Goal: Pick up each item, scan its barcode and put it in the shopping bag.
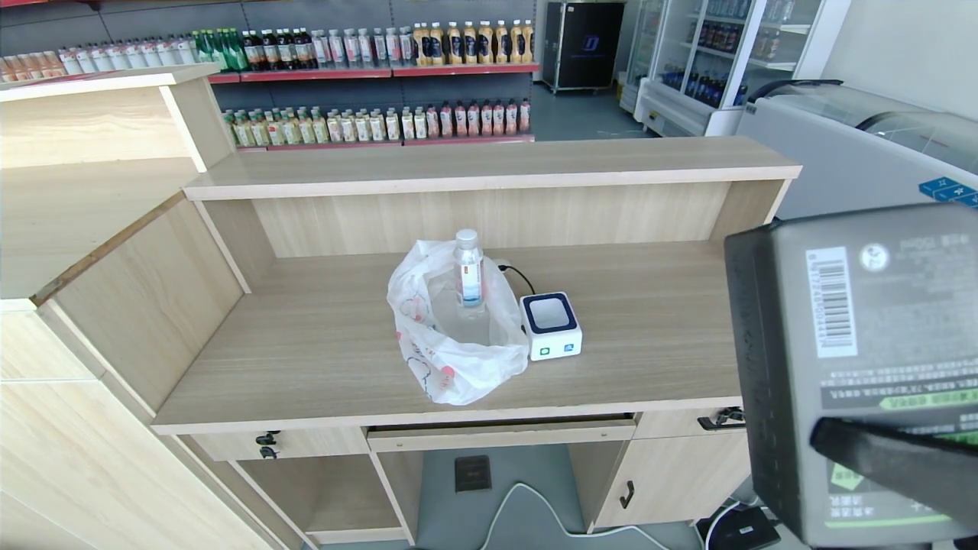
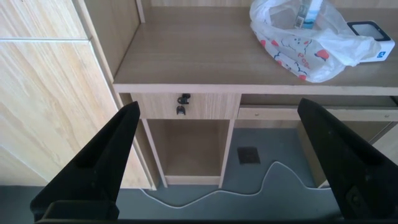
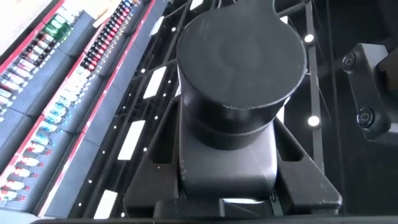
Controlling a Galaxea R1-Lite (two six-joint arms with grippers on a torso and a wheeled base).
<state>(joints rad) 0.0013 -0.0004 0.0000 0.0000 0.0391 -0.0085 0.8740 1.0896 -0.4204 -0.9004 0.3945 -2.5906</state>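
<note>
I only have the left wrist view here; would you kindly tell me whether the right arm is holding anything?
Observer: Yes, the right claw is shut on a dark grey box, held up off the counter on the robot's right.
Operator: Thank you. Which way is its label turned?
Observer: Its barcode faces the head camera, not the scanner.
Operator: And what is packed so far?
Observer: One bottle stands upright inside the shopping bag, white cap on.
</note>
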